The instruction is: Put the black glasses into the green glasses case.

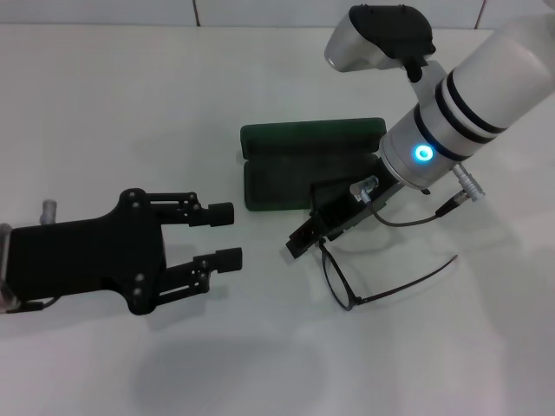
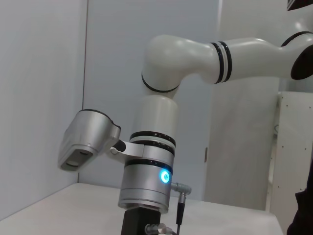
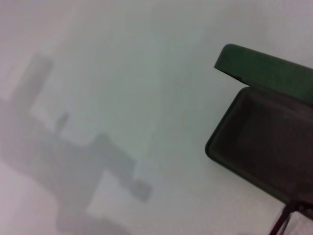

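Glasses: black wire frame, lying on the white table right of centre in the head view, lower than the case. One temple arm stretched out toward the right of the frame, ending near the right arm's cable. Front of the frame directly under the tip of the right end effector, at or against it; contact cannot be confirmed.

Glasses case: dark green, open, at centre of the head view, lid raised at the far side, lined tray facing up. Also visible at the right edge of the right wrist view, with a thin black piece of the glasses at the lower right corner.

Right end effector: reaching down from the upper right of the head view, crossing the near right corner of the case. Finger state cannot be told.

Left end effector: lower left of the head view, off the table surface items, well apart from the case and glasses. Fingers spread, released, grasping nothing.

Left wrist view: shows only the right arm.
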You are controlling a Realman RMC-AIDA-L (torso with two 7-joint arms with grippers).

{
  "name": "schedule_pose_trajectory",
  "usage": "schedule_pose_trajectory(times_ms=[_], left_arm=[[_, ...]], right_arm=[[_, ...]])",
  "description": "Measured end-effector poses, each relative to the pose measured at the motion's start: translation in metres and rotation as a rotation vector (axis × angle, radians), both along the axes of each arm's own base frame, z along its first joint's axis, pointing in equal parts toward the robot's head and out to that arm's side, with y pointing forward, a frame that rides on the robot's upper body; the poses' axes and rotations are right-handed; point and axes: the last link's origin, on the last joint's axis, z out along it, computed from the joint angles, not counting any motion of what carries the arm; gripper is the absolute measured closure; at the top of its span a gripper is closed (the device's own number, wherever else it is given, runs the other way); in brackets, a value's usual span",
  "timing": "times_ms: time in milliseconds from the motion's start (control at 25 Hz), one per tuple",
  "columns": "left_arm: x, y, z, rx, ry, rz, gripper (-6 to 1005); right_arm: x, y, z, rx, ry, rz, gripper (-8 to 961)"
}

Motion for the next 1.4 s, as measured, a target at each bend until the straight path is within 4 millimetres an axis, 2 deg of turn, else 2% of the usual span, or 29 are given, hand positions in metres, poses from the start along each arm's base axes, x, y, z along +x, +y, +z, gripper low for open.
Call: schedule_pose_trajectory(times_ms=[480,1120,1400], left_arm=[[-0.005,-0.004,-0.007,-0.006,-0.025,0.010,546],[-0.009,-0.007,-0.010,-0.001,-0.040,0.016,548],[-0.008,-0.007,-0.011,0.000,-0.046,0.016,548]], right_arm=[[0.008,-0.001,-0.001,0.005,-0.006,-0.024,329],[0.017,-0.012,-0.004,0.011,0.020,0.009,740],[0.020,-0.033,-0.005,0.012,0.082,0.052,775]])
